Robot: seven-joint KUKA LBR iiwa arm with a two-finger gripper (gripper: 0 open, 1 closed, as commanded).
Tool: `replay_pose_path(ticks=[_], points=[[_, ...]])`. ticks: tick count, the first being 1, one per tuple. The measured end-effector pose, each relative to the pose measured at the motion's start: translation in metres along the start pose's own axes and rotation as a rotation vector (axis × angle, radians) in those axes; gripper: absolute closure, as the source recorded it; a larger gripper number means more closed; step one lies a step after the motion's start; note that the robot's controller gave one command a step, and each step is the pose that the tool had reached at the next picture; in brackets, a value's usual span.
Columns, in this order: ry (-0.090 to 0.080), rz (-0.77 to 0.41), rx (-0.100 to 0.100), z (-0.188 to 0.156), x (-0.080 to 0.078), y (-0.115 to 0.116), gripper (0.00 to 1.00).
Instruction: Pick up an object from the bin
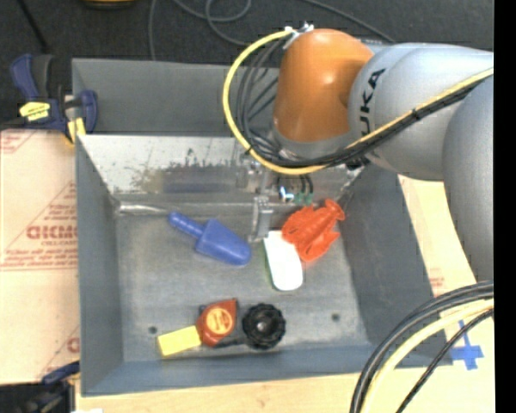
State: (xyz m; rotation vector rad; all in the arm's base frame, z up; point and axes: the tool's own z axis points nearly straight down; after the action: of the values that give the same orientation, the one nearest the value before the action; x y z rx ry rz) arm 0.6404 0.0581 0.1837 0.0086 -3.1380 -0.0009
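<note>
Orange-red, crumpled-looking plastic piece (314,229) lies right of centre in the bin (103,231), toward the far wall, touching a white oval piece (284,265) on its near-left side. These two are the items closest to the gripper (265,220), which is low in the bin just to their left, under the arm's orange cover (318,84). A blue scoop-shaped item (213,239) lies on the gripper's other side, apart from the pair.

Whether the gripper is open or closed cannot be told. No item is seen held, and all rest on the bin floor.

A red and yellow item (208,327) and a black knob (264,325) lie side by side by the near wall, well apart from the gripper.

Assessment: the arm is down at working height, but grasp and lift are both outstanding.
</note>
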Motion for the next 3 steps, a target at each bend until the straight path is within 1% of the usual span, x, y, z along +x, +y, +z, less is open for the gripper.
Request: replay_pose_path(ticks=[1, 2, 3], points=[[-0.008, 0.001, -0.001, -0.005, -0.001, 0.0, 0.0], [-0.015, 0.052, -0.001, 0.041, 0.004, 0.01, 0.0], [-0.009, 0.167, -0.002, 0.1, 0.033, 0.004, 0.0]])
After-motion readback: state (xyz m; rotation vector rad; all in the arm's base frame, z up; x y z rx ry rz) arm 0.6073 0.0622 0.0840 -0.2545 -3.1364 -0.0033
